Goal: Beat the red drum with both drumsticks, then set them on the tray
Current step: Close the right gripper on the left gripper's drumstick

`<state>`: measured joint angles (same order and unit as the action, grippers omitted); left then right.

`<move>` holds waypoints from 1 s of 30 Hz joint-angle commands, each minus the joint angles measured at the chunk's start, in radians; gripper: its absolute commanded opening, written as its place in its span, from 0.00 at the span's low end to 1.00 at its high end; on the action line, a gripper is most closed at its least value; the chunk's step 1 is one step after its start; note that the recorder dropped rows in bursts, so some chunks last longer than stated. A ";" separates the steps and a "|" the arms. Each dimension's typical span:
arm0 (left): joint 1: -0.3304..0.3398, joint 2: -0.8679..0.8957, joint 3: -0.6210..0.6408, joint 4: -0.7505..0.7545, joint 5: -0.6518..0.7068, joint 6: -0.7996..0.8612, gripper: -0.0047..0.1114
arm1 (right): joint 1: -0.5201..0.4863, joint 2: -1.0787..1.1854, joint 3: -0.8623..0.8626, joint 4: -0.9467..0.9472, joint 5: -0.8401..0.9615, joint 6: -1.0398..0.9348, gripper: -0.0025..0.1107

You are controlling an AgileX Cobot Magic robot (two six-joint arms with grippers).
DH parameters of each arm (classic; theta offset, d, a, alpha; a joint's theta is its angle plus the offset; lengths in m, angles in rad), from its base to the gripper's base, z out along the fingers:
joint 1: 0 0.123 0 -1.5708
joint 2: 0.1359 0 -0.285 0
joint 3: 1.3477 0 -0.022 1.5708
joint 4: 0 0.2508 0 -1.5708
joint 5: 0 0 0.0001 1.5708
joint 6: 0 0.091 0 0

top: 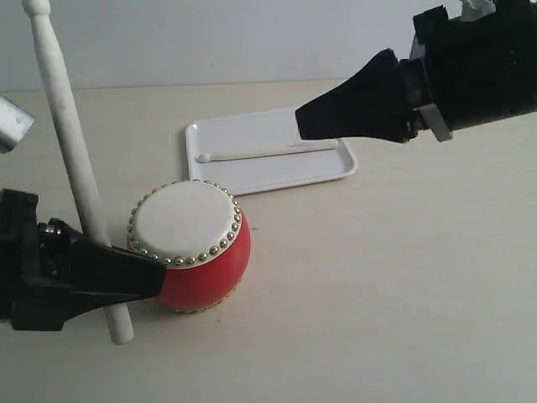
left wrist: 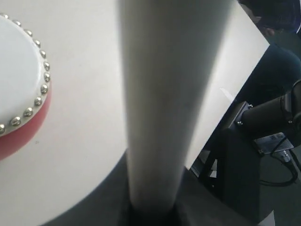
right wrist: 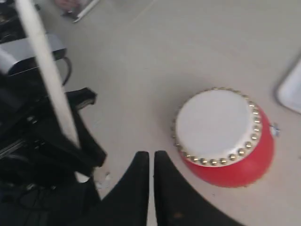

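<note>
The red drum (top: 195, 252) with its cream skin and gold studs stands on the table; it also shows as the drum (left wrist: 19, 94) and the drum (right wrist: 225, 136). My left gripper (top: 117, 281), just left of it, is shut on one drumstick (top: 71, 143), which stands nearly upright, bead tip up; that drumstick (left wrist: 164, 103) fills the left wrist view. The other drumstick (top: 268, 152) lies flat on the white tray (top: 327, 172) behind the drum. My right gripper (top: 304, 122) hovers above the tray's far side, jaws together and holding nothing; its fingertips (right wrist: 141, 160) nearly touch.
The pale table (top: 403, 294) stretches right and in front of the drum. A grey metal object (top: 13, 124) sits at the far left edge. The table's edge and dark equipment (left wrist: 268, 122) show in the left wrist view.
</note>
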<state>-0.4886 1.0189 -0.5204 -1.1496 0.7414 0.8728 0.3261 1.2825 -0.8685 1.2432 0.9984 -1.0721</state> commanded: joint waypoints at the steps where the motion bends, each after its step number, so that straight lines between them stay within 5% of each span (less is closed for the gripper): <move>1: 0.000 0.037 -0.007 -0.059 0.037 0.102 0.04 | 0.091 0.050 0.007 0.096 0.069 -0.140 0.26; 4: 0.000 0.067 -0.007 -0.061 0.057 0.132 0.04 | 0.181 0.107 0.007 0.207 0.068 -0.248 0.43; 8: 0.000 0.076 -0.003 -0.082 0.074 0.226 0.04 | 0.257 0.183 0.000 0.327 0.064 -0.369 0.53; 22: 0.000 0.076 -0.003 -0.085 0.120 0.305 0.04 | 0.376 0.209 0.000 0.501 -0.138 -0.516 0.58; 30: 0.000 0.076 -0.003 -0.095 0.118 0.327 0.04 | 0.390 0.234 0.000 0.501 -0.102 -0.512 0.58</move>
<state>-0.4886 1.0942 -0.5223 -1.2254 0.8537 1.1918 0.7032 1.5039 -0.8660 1.7348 0.8826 -1.5763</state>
